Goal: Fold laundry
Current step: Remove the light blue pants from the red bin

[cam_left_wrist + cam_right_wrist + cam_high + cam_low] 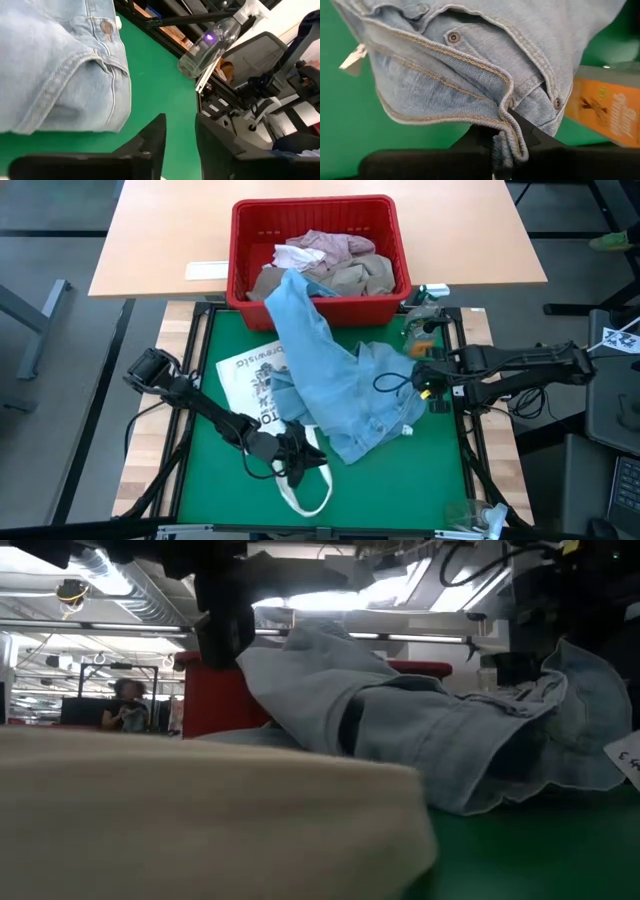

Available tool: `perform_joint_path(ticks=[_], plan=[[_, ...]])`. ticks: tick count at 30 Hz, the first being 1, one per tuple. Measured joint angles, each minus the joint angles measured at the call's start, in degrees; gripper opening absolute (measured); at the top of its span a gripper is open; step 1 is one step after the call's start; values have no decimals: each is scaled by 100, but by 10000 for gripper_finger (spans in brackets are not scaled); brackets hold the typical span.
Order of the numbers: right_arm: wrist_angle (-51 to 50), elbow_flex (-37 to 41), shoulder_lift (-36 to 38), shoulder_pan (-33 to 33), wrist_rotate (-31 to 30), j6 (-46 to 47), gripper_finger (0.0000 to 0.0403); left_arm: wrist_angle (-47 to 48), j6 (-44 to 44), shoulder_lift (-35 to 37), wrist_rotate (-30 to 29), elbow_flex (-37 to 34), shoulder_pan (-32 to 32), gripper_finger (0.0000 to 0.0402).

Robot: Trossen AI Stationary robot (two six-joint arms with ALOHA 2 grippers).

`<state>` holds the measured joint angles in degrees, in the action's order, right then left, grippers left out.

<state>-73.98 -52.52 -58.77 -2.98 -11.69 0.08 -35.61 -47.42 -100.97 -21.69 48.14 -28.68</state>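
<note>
the jeans (345, 395) are spread crumpled across the middle of the green mat (400, 490), with one leg draped up over the front wall of the red basket (240, 250). in the basket are seen a pink shirt (320, 248) and a tan cloth (365, 277), heaped together. a printed white tote bag (248, 375) is partly covered by the jeans on the left side, and its strap loops out near the mat's front edge.

the right gripper (507, 131) is clamped on the jeans' waistband, a fold of denim being pinched between its fingers at the mat's right side. a clear bottle with an orange label (602, 112) is seen just beside that waistband.

the left gripper (180, 137) is held above the tote bag's strap beside the jeans' front edge, fingers parted with a narrow gap and nothing between them. a clear spray bottle (212, 42) lies at the mat's front right corner.

in the low view, much of the table is hidden by a cream cloth close to the lens. a person (125, 705) is seen far behind.
</note>
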Motion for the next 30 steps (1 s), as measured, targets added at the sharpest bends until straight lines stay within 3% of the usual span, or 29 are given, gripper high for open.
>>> perform_joint_path(ticks=[7,14,30], plan=[[-155,56,27,0,-344,7,26,59,0,0,-16,0,17,138],[-150,56,23,0,-362,9,26,161,2,0,-5,0,17,140],[-131,56,18,0,-331,-24,26,1360,0,2,317,-4,13,140]])
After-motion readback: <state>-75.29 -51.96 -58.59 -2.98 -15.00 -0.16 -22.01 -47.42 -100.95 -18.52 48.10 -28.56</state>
